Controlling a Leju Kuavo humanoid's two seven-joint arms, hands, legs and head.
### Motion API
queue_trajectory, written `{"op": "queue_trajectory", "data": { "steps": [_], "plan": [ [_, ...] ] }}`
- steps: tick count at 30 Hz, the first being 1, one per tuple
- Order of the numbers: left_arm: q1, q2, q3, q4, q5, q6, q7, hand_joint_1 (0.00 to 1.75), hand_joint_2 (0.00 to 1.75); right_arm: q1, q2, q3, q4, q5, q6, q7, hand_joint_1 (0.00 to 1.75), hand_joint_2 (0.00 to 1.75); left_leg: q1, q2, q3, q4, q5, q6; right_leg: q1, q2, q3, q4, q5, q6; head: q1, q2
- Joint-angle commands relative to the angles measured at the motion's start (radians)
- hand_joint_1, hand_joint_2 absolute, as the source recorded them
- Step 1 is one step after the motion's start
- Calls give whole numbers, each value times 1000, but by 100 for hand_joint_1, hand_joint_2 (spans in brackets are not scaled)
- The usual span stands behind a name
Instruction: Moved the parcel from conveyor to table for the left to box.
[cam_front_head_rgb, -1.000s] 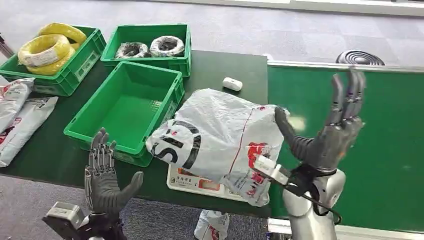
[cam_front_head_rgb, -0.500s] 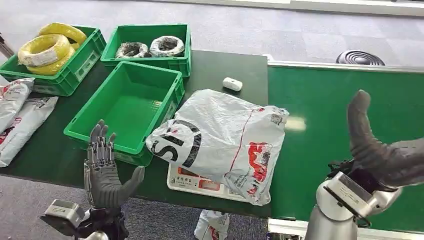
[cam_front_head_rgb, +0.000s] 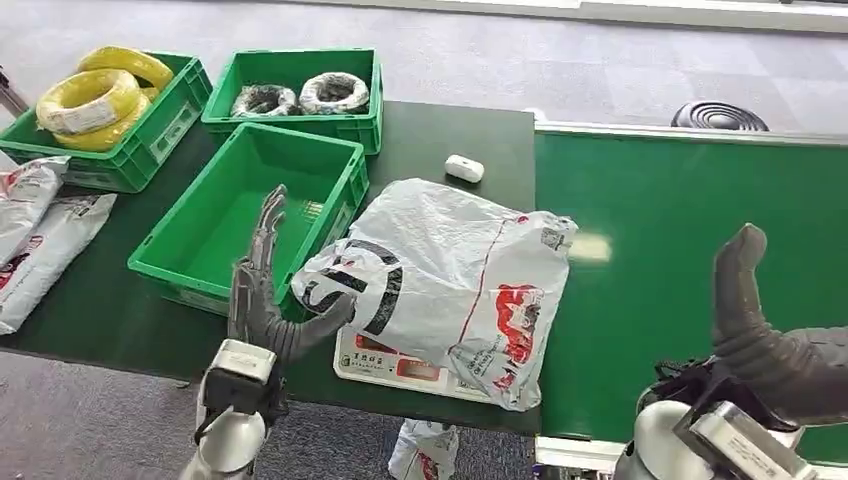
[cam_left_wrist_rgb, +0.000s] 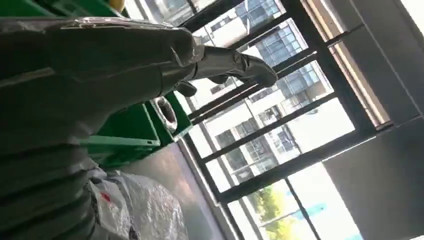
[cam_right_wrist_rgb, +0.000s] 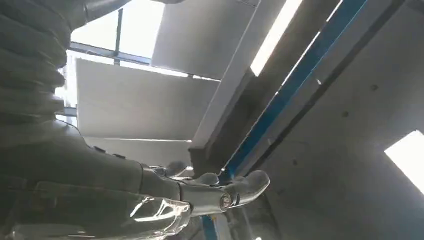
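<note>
A crumpled white plastic parcel with red and black print (cam_front_head_rgb: 440, 275) lies on the dark worktop (cam_front_head_rgb: 440, 135), over a white scale (cam_front_head_rgb: 385, 365), beside the empty green crate (cam_front_head_rgb: 215, 270). The left hand (cam_front_head_rgb: 268, 300) is beside it, fingers spread and empty; a one-sided grip might let the slack bag slide. The right hand (cam_front_head_rgb: 775, 335) is well apart; its fingers are open and empty. The left wrist view adds windows.

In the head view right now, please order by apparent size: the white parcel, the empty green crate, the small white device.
1. Empty green crate and white parcel: look alike, not ranked.
2. Small white device: clearly smallest, though it lies farther from the camera.
</note>
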Motion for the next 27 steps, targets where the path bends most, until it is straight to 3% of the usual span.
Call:
{"op": "queue_trajectory", "data": {
  "steps": [1,2,4,10,18,23,27],
  "plan": [
    [-468,-100,-261,512,-431,-33,239,0,175,34,12,-75,134,-42,-8,8,0,175,1,-12,-3,0,3,0,1,-10,3,-1,0,0,0,0],
    [-494,-118,-277,570,-454,-39,244,0,175,38,12,-77,133,-37,-8,11,0,175,1,-15,-3,-1,5,1,1,-13,4,-3,1,0,0,0],
    [-526,-150,-294,651,-478,-32,246,0,175,44,8,-82,126,-36,-8,17,0,175,0,-10,0,0,2,1,0,-7,5,-1,0,0,0,0],
    [-566,-167,-340,762,-537,-50,254,0,175,35,-3,-80,131,-26,-8,50,0,175,-1,-4,1,-1,1,0,-1,-2,3,-1,1,0,0,0],
    [-607,-196,-366,958,-641,-21,276,0,175,35,-10,-70,127,-12,-8,84,0,175,-1,-2,0,-1,2,0,-1,0,2,-2,2,0,0,0],
    [-637,-203,-446,1082,-679,-102,312,0,175,44,-6,-75,121,-6,-8,85,0,175,-1,-2,-1,-1,1,0,-1,0,1,-2,1,0,0,0],
    [-634,-203,-451,1094,-679,-87,314,0,175,45,-8,-74,118,-6,-8,87,0,175,-1,-2,1,-3,2,0,-1,2,2,-4,2,-1,0,0]
  ]
}}
